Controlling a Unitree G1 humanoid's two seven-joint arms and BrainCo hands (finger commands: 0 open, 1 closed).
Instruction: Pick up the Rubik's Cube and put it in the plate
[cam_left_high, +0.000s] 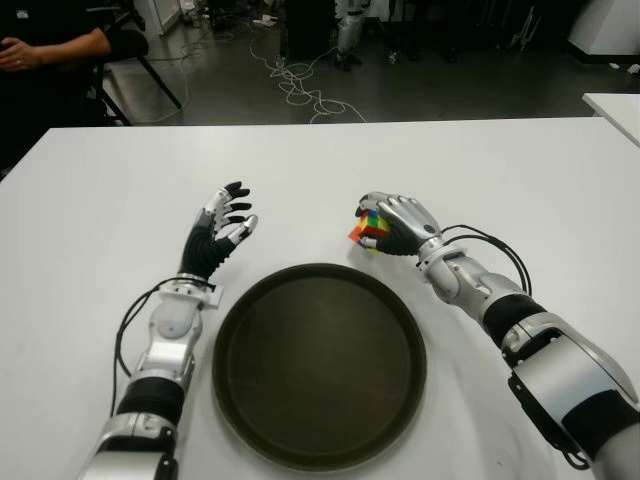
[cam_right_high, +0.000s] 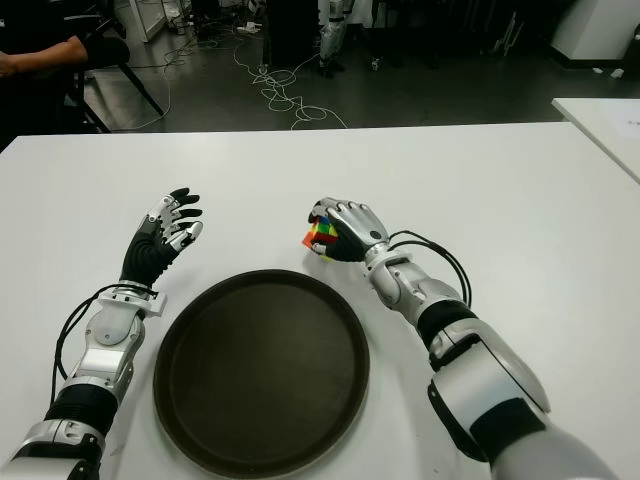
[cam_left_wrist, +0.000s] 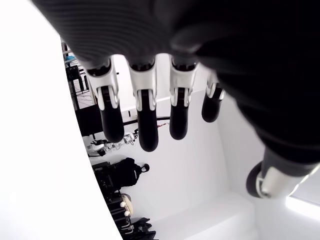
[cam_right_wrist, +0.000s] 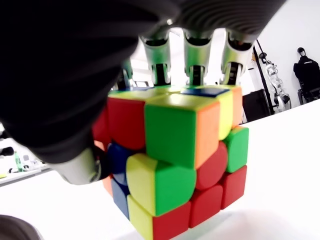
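The Rubik's Cube with its bright mixed colours sits on the white table just past the far right rim of the plate. My right hand is curled over it, fingers on top and thumb at the side; the right wrist view shows the cube still touching the table. The round dark brown plate lies in front of me at the centre, with nothing in it. My left hand is held up to the left of the plate, fingers spread and holding nothing.
A person's arm shows at the far left beyond the table. Cables lie on the dark floor behind. Another white table's corner is at the far right.
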